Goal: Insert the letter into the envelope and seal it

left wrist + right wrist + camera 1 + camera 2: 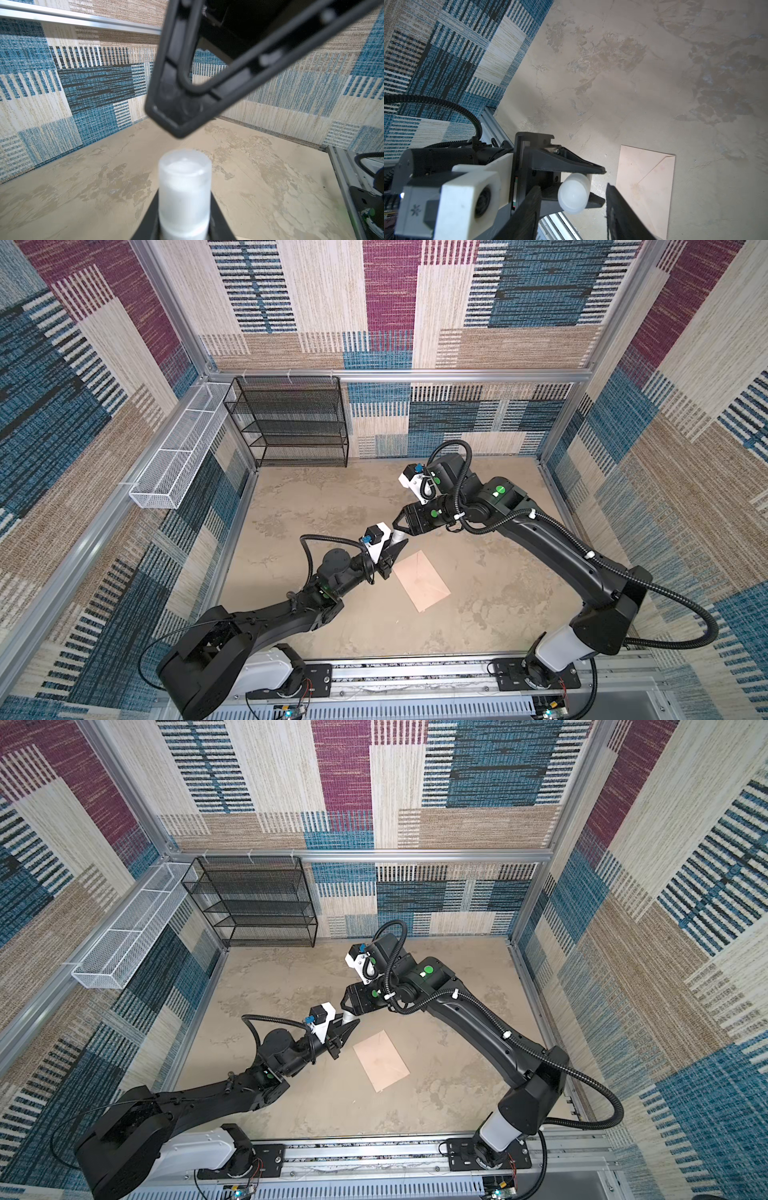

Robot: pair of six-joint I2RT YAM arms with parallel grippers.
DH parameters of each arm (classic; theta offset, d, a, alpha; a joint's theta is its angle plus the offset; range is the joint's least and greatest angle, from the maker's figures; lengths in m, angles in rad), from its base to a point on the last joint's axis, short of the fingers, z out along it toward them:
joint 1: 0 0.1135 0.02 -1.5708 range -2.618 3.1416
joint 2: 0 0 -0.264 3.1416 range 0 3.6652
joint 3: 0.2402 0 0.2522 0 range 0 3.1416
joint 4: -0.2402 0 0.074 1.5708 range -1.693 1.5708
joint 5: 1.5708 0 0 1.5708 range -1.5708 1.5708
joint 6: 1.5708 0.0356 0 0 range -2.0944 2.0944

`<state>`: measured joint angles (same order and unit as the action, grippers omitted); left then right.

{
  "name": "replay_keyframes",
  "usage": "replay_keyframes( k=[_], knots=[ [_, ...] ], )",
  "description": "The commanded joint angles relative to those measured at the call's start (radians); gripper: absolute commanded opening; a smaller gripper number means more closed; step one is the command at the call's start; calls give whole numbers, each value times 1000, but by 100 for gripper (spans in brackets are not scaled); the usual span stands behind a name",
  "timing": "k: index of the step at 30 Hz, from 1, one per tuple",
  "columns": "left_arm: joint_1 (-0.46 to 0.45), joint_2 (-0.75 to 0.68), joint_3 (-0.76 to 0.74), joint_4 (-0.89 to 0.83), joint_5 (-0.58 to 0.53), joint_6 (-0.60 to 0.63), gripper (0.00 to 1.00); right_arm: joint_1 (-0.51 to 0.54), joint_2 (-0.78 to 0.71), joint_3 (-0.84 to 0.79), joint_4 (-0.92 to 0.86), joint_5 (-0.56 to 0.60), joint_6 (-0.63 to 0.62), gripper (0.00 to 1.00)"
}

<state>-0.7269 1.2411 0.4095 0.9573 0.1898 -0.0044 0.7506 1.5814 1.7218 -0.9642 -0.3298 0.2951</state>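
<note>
The pale peach-pink envelope (422, 581) (381, 1060) (646, 187) lies flat on the table, its pointed flap folded down over its body. The letter is out of view. My left gripper (395, 551) (345, 1029) (184, 200), raised just left of the envelope, is shut on a small white cylindrical tube (398, 536) (348, 1017) (184, 182) (573, 195). My right gripper (401, 525) (345, 1005) (573, 187) faces it from the far side. It is open, with one finger on each side of the tube's free end and a gap on both sides.
A black mesh shelf rack (291, 423) stands against the back wall at the left. A white wire basket (174, 460) hangs on the left wall. The tan mottled table (478, 614) is ringed by aluminium rails and patterned walls.
</note>
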Motion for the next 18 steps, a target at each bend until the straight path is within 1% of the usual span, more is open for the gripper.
replay_keyframes(
  k=[1,6,12,18],
  knots=[
    [1,-23,1,-39,-19,2,0,-1,-16,3,28,15,2,54],
    [2,-99,-31,-131,-60,-8,0,-2,-52,-71,105,33,-7,54],
    [1,-229,-76,-301,-137,-23,0,-2,-108,-214,239,32,-27,54],
    [1,-339,-114,-484,-248,-66,0,-3,-120,-337,345,25,-31,55]
  ],
)
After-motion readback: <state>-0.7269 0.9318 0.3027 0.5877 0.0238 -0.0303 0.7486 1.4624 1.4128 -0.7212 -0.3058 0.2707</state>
